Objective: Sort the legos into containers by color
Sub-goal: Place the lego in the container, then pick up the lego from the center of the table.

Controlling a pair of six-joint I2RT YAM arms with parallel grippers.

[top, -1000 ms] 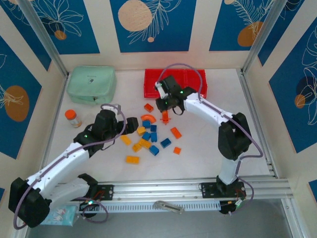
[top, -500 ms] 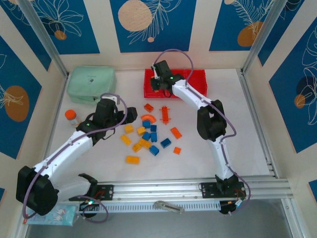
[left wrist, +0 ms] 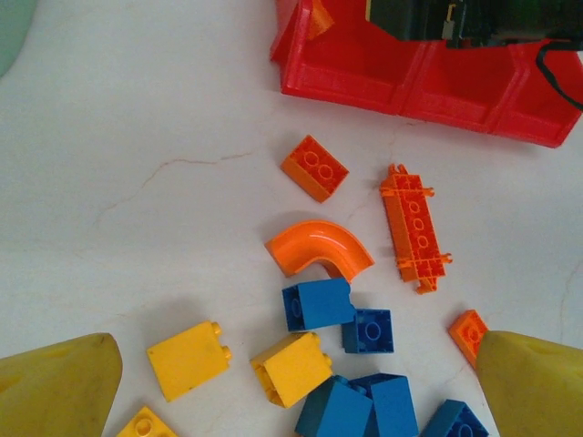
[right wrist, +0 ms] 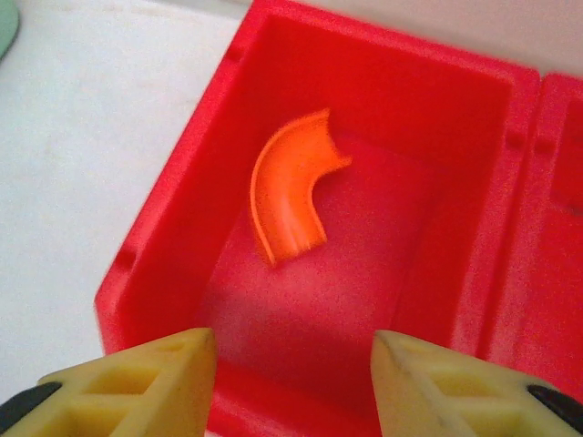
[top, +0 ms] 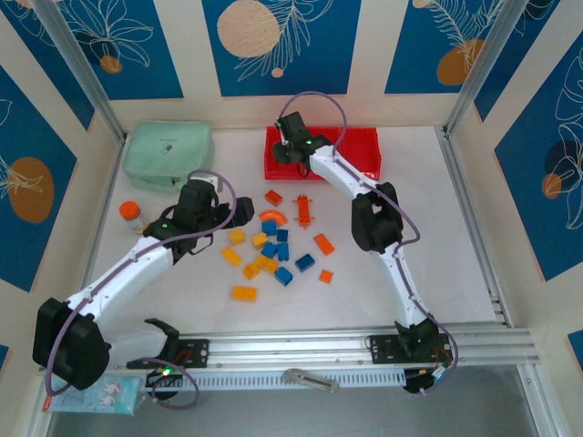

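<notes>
The red three-bin tray (top: 360, 153) stands at the back of the table. My right gripper (right wrist: 291, 382) hovers open over its left bin (right wrist: 383, 109), where a curved orange lego (right wrist: 290, 189) lies; nothing is between the fingers. Loose legos lie mid-table: a curved orange one (left wrist: 321, 248), an orange brick (left wrist: 314, 167), a long orange piece (left wrist: 415, 226), blue bricks (left wrist: 317, 303) and yellow bricks (left wrist: 188, 359). My left gripper (left wrist: 301, 391) hangs open high above the back left of this pile, its yellow fingertips (left wrist: 59, 387) wide apart and empty.
A mint green pouch (top: 169, 155) lies at the back left. A small orange-capped bottle (top: 134, 215) stands left of my left arm. Metal frame posts and patterned walls close the table on three sides.
My right gripper has swung from the middle of the table back over the tray's left bin, and the curved orange lego now lies in it. The left gripper shifted slightly toward the back.
</notes>
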